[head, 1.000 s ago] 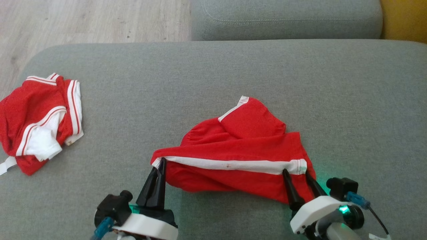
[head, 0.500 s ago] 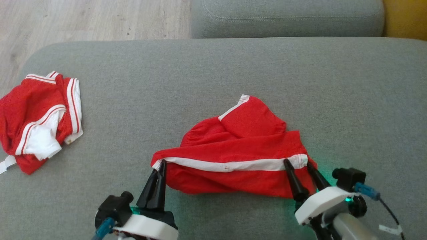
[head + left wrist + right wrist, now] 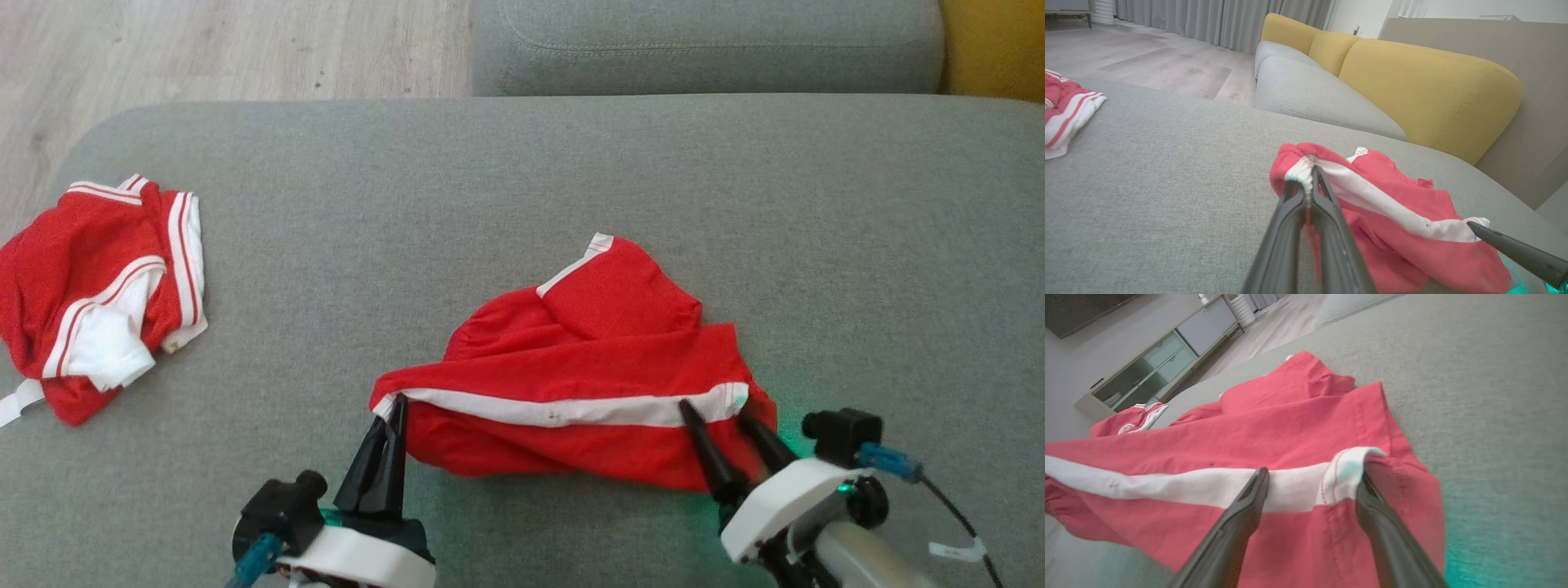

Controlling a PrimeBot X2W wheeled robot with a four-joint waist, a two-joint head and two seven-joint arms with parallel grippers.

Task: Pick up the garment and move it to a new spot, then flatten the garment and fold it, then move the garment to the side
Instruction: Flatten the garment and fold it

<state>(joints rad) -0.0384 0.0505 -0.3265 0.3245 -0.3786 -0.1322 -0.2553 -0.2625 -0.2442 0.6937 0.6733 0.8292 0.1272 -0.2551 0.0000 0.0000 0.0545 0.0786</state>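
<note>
Count: two red garments on the grey cushion (image 3: 490, 204), two claws in play; the garment (image 3: 588, 359) I am working lies rumpled near the cushion's front edge, about the middle, with one white band (image 3: 555, 411) stretched along its near side; the second red garment (image 3: 90, 294), red with white stripes, sits bunched at the cushion's left edge, well apart from the first

Left claw (image 3: 396, 406) pressed together, pinching the left end of the white band; my left wrist view confirms it, white cloth gathered between the two tips (image 3: 1309, 181)

Right claw (image 3: 712, 412) spread wide at the band's right end; in the right wrist view (image 3: 1312, 477) one fingertip lies on the band and the other sits against its folded end, nothing squeezed between them; green glow on the cushion beside this claw

Cannot tell whether the band is lifted clear of the cushion

Behind: one more grey seat cushion (image 3: 702, 49); three yellow back cushions (image 3: 1429, 90) counted in the left wrist view; wooden floor (image 3: 204, 49) beyond
</note>
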